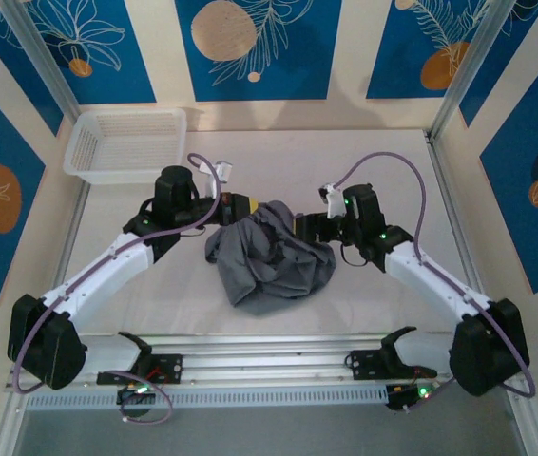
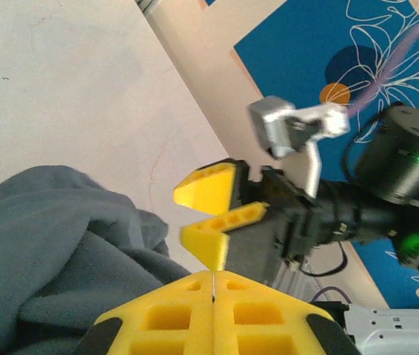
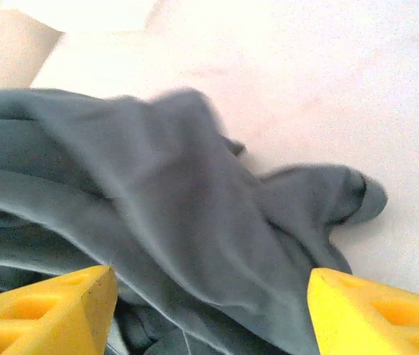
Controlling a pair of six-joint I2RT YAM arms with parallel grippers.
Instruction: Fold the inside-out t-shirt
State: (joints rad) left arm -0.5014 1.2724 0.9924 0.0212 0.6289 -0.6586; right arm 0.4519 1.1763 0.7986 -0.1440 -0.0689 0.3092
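looking at progress: the inside-out t-shirt (image 1: 271,258) lies crumpled mid-tabletop (image 1: 364,157) between my arms, nothing folded yet, i judge. my left tool (image 2: 213,279) is closed tight at its edge, my right tool (image 3: 209,303) spread wide over the cloth.

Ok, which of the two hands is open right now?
The right hand: its yellow fingers stand wide apart over the grey t-shirt, while those of the left hand are pressed together.
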